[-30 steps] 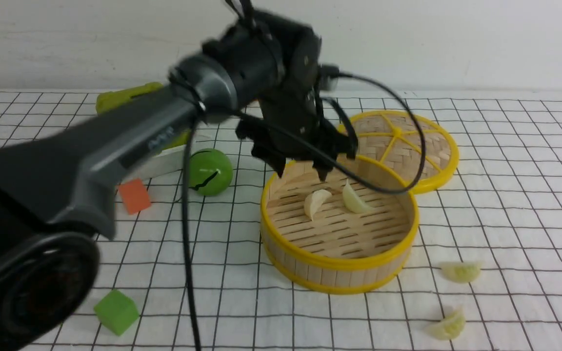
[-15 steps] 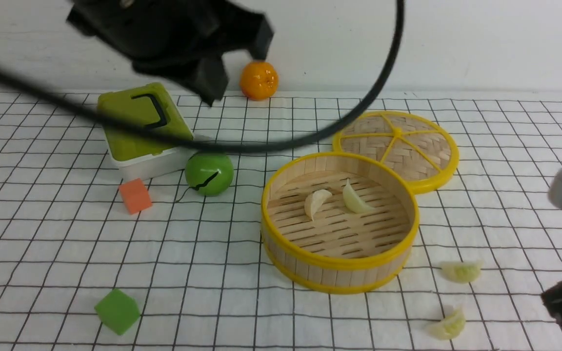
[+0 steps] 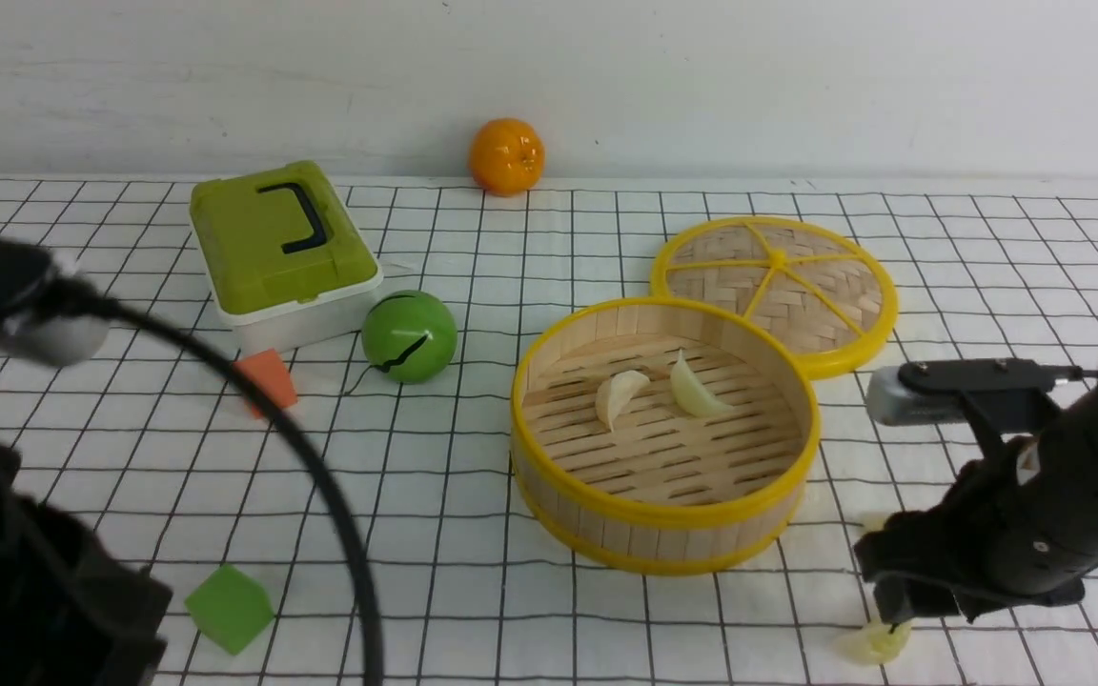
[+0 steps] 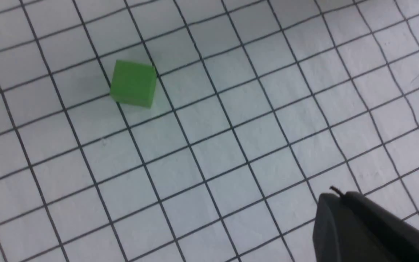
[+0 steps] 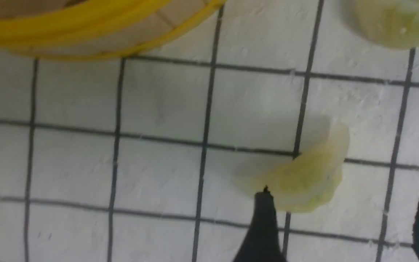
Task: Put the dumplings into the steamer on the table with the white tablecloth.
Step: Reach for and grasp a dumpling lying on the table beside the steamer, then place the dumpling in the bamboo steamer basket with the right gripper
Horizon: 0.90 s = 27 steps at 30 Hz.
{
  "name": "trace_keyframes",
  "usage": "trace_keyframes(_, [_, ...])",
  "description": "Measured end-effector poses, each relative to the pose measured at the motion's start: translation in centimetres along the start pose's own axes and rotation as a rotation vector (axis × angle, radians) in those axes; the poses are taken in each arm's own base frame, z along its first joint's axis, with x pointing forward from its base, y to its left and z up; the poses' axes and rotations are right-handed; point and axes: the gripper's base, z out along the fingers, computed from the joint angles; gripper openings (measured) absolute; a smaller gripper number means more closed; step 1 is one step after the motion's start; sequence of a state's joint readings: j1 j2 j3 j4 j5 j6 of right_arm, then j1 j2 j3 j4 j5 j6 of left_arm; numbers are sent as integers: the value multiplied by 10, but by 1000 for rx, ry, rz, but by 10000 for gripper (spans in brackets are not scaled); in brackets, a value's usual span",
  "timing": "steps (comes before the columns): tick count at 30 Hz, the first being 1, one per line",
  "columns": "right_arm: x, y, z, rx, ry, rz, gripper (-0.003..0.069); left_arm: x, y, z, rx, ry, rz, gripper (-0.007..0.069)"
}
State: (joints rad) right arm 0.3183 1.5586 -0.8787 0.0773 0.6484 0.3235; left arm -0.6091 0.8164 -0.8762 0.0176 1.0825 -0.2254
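The steamer [image 3: 660, 519] stands on the white tablecloth [image 3: 454, 476] covering the table, with two dumplings [image 3: 620, 395] [image 3: 695, 387] on its slatted floor. My right gripper [image 3: 895, 621] is open and low over a third dumpling [image 3: 875, 646] near the front edge. In the right wrist view this dumpling [image 5: 300, 178] lies just beyond the open gripper [image 5: 344, 214], close to one fingertip [image 5: 264, 207]. A fourth dumpling [image 5: 395, 22] lies further off; my arm mostly hides it in the front view. The steamer wall [image 5: 86, 29] shows there too. My left gripper [image 4: 335, 194] is shut and empty over the cloth.
The flat woven lid [image 3: 773, 291] lies behind the steamer. A green lunch box [image 3: 282, 252], green ball [image 3: 409, 335], orange cube [image 3: 266, 376] and orange [image 3: 506, 155] stand at the back left. A green cube [image 3: 228, 608] lies front left, also in the left wrist view [image 4: 134, 83].
My left arm has pulled back from over the steamer to the front left. My right arm has come in from the right and lowered over the near dumpling.
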Motion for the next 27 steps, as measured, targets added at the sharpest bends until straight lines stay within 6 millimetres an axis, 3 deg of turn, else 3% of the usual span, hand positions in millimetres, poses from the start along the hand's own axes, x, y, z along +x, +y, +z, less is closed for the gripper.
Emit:
trace_keyframes(4, [-1, -3, 28, 44, 42, 84, 568, 16, 5, 5, -16, 10, 8, -13])
trace_keyframes(8, [0, 0, 36, 32, 63, 108, 520, 19, 8, 8, -46, 14, 24, -13])
trace_keyframes(10, [2, 5, 38, 27, 68, 96, 458, 18, 8, 8, -45, 6, 25, -13])
trace_keyframes(15, [8, 16, 38, 18, 78, 43, 197, 17, 7, 7, -38, -17, 24, -13])
trace_keyframes(21, [6, 18, 32, 43, 139, -70, 199, 17, 8, 7, -39, -11, 24, -13])
trace_keyframes(27, [-20, 33, -4, 15, 86, -178, 199, 19, 8, 7, -43, 4, 24, -13])
